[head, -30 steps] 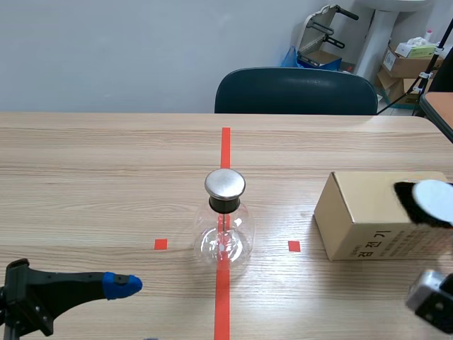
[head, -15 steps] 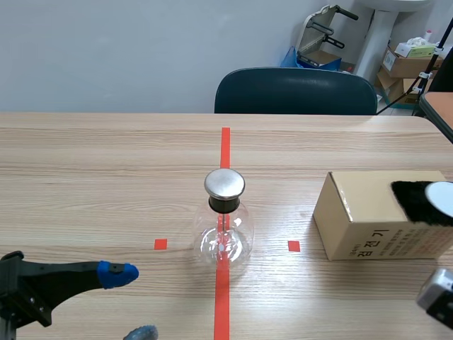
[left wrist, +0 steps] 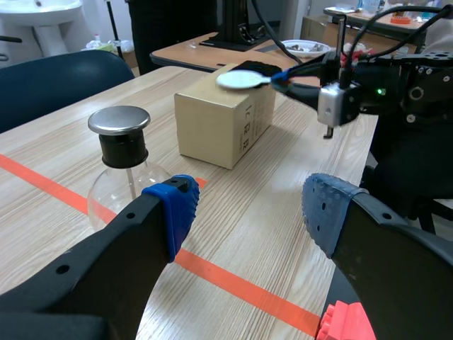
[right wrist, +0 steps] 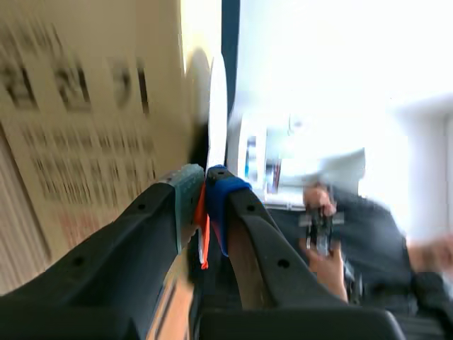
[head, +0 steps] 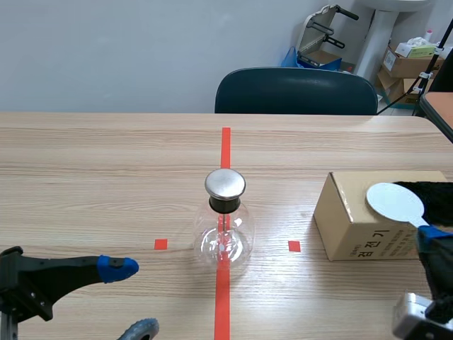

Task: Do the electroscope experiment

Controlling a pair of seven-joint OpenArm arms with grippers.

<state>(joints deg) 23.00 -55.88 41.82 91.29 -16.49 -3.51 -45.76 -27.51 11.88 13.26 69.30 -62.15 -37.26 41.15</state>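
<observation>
So the electroscope point(head: 225, 225) sits dead centre on the surface point(head: 99, 177), upright on the long red tape line. Its metal cap point(head: 225, 183) is on top and nothing is touching it. Well apart on its right there's a cardboard box point(head: 347, 223) with a black furry cloth point(head: 437, 193) lying on the far end. We've got the white disc point(head: 394, 202) hovering over the box top, just beside the fur. The right jaws are clenched on its thin handle, pads pressed tight around it in the right wrist view. The left jaws are released, part open and raised over the surface on the near left of the flask, holding nothing.

Our read is that we're on the step of rubbing the disc on the fur to charge it, and it isn't at the flask yet. The next move calls for taking the disc back right over the fur to rub it, keeping it clear of the box edge. Once it's charged, we ease it in near or onto the cap gently, since that round glass body looks easy to knock.
</observation>
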